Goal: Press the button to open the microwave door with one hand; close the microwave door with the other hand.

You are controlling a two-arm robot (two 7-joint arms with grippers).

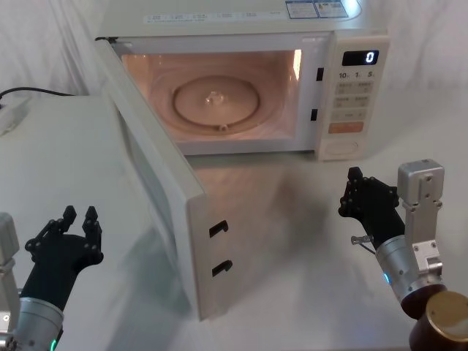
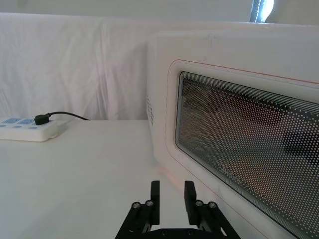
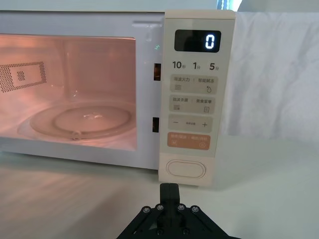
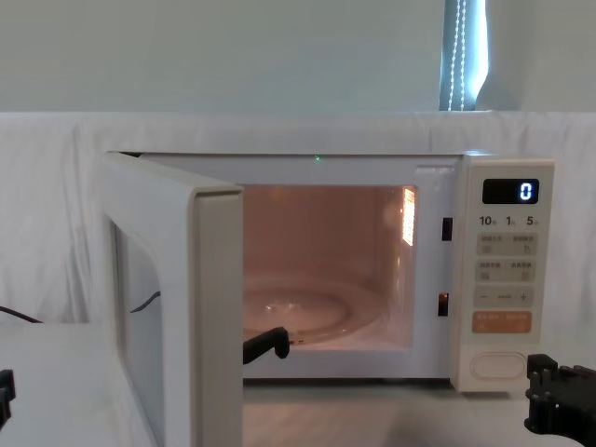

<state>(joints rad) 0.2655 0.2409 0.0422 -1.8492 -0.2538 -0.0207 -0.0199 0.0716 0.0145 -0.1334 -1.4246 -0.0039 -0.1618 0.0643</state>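
Standing wide open, the microwave door (image 1: 157, 190) juts out toward the robot from its hinge on the left side of the microwave (image 1: 241, 80), its latch edge nearest the camera, so the lit cavity and the glass turntable (image 1: 218, 100) lie exposed. That puts the opening half of the task behind us, judging by how things lie; the closing half is not yet done.

The right hand (image 1: 358, 191) hangs low over the worktop (image 1: 292, 241), just in front of the control panel and apart from it. Its fingers are pressed together with nothing between them, a shape suited to poking with a narrow tip. In the right wrist view the closed fingertips (image 3: 169, 191) sit directly below the button (image 3: 186, 169), the plain pill-shaped key under the orange key (image 3: 189, 142), while the display (image 3: 204, 41) reads "0".

The left hand (image 1: 79, 219) waits on the outer side of the door, near the robot's own left, its fingers slightly parted and holding nothing. Its wrist view looks along the door's window (image 2: 249, 149), with a power strip (image 2: 27, 129) farther back on the worktop. That station makes sense: from outside the door, a push across toward the cavity would likely swing it shut.
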